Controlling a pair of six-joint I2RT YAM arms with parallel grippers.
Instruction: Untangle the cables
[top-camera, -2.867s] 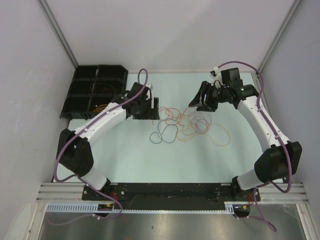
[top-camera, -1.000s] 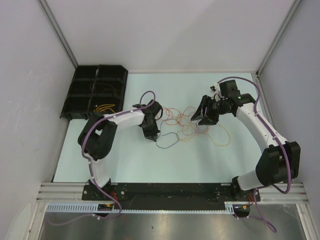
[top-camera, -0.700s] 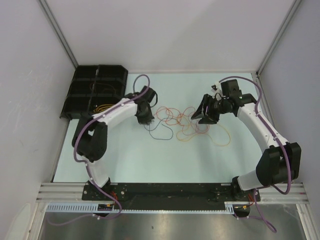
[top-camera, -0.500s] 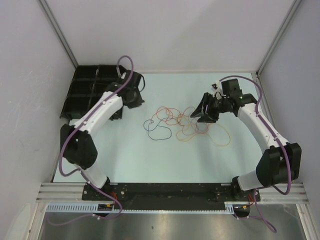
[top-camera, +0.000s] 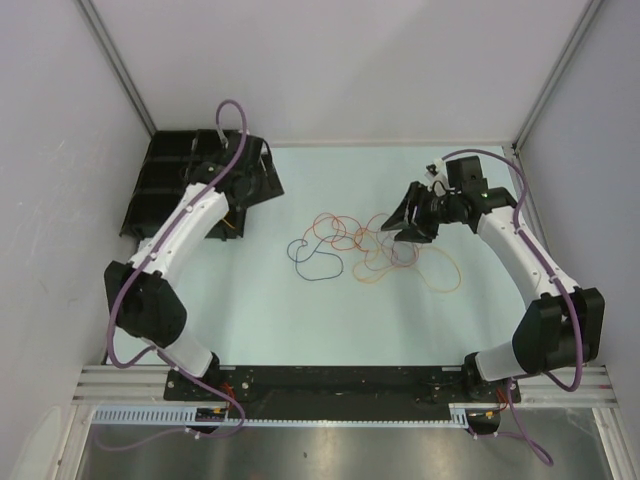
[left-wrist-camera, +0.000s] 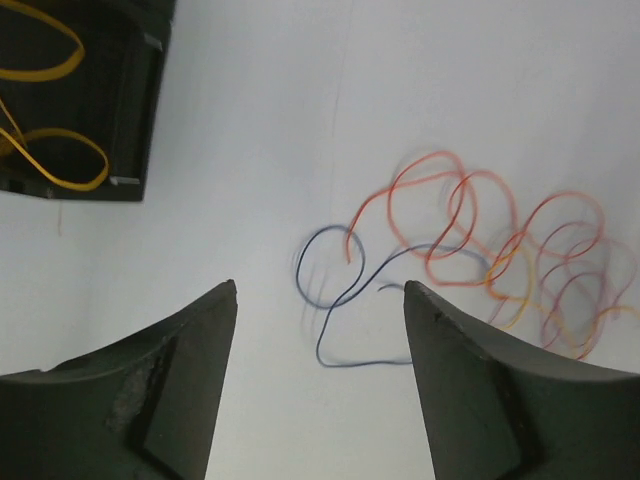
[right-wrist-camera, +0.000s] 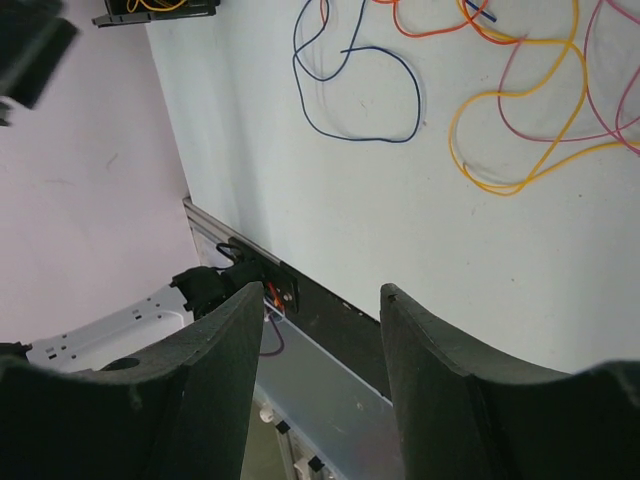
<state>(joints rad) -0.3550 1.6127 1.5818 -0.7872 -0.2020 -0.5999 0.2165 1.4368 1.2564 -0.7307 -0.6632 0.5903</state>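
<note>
The cables (top-camera: 378, 246) lie tangled on the counter (top-camera: 300, 320). Left jaws gape empty, well apart at upper left; right jaws, also open, hang over the tangle's upper edge.

A black plastic tray with divided compartments (top-camera: 150, 180) sits in the upper left of the overhead view, on the far left corner of a pale mint-green tabletop (top-camera: 300, 320). Its dividers seem to form a grid, though part of it is hidden. Plain white wall panels (top-camera: 340, 70) close off the back and sides. Along the bottom edge run a ribbed aluminium rail (top-camera: 120, 382), a white slotted strip (top-camera: 340, 422) and a brushed steel sheet (top-camera: 350, 455).
</note>
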